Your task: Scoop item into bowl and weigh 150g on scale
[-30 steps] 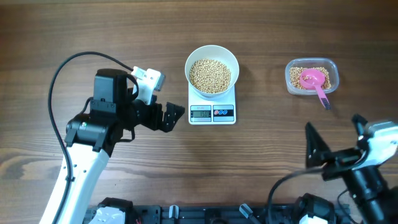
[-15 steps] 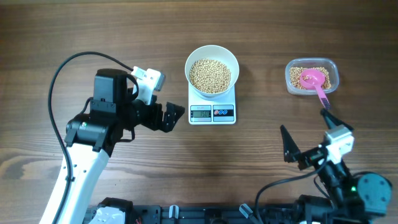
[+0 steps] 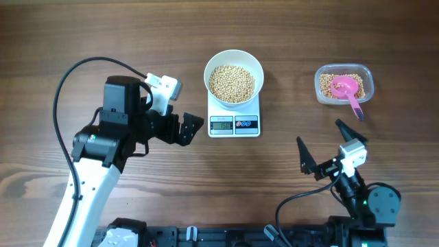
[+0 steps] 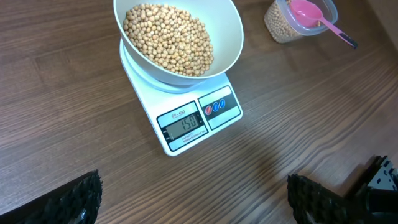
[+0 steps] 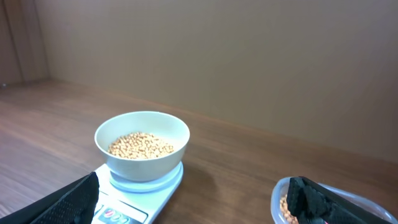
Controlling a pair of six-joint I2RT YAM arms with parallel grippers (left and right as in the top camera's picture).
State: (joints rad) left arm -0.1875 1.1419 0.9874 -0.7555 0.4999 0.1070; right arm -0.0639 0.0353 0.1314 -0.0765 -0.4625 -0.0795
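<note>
The white bowl (image 3: 234, 62) sits on the white scale (image 3: 234, 125), filled with the beige beans that are the item (image 3: 232, 82). In the left wrist view the bowl (image 4: 231, 43) and beans (image 4: 168, 37) rest on the scale (image 4: 163, 144), whose display reads 150. My left gripper (image 3: 192, 130) (image 4: 193, 202) stands open just left of the scale, nothing between its fingers. My right gripper (image 3: 324, 145) (image 5: 193, 202) hangs open near the front right, empty, facing the bowl (image 5: 142, 163), beans (image 5: 140, 145) and scale (image 5: 163, 186).
A clear plastic tub (image 3: 321, 86) of beans with a pink scoop (image 3: 346, 88) lying in it stands at the back right; the tub (image 4: 278, 25) and scoop (image 4: 308, 11) also show from the left wrist. The tub's rim (image 5: 278, 198) is well beyond my right finger.
My right arm has moved to the left and down, jaws still open. The left arm, bowl and scale have not moved.
</note>
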